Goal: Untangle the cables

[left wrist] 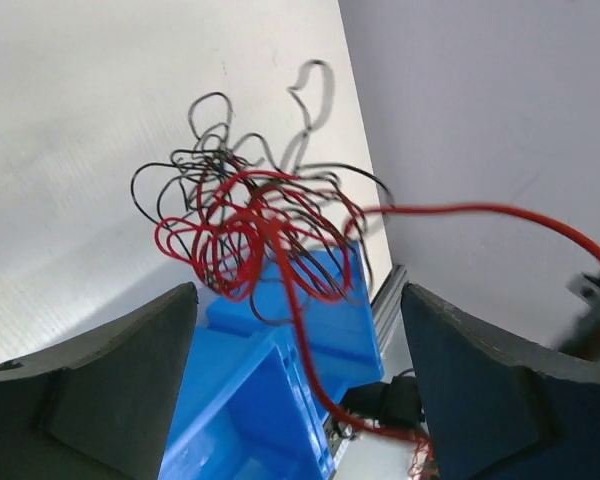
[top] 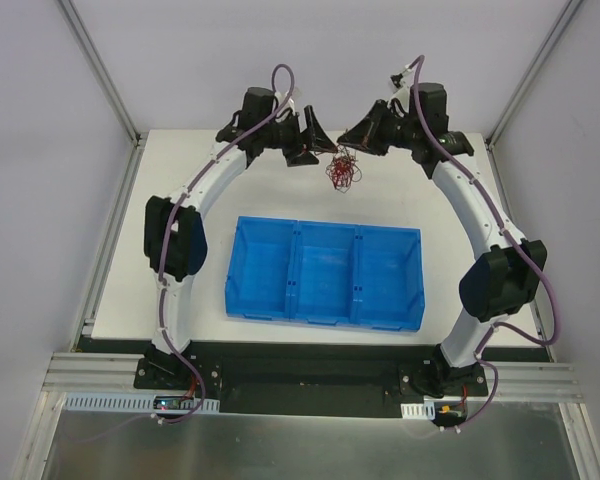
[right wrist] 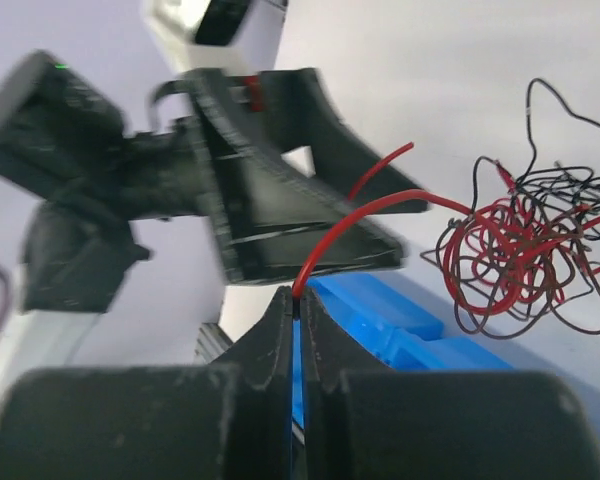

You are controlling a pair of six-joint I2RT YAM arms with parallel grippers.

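Observation:
The cables point(top: 342, 170) are a loose knot of thin red and black wires hanging above the white table, behind the tray. My right gripper point(top: 348, 137) is shut on one red strand. In the right wrist view the strand leaves the pinched fingertips point(right wrist: 298, 292) and arcs over to the tangle point(right wrist: 525, 250). My left gripper point(top: 320, 145) faces it from the left and stands wide open. Its wrist view has the tangle point(left wrist: 250, 230) ahead of the gripper point(left wrist: 300, 290), and a red strand runs down through the gap to the inner edge of the right-hand finger.
A blue tray point(top: 325, 275) with three compartments lies in the middle of the table, nearer than the tangle; it also shows below the cables as the tray point(left wrist: 270, 400) and the tray point(right wrist: 400, 320). Grey walls enclose the table on three sides.

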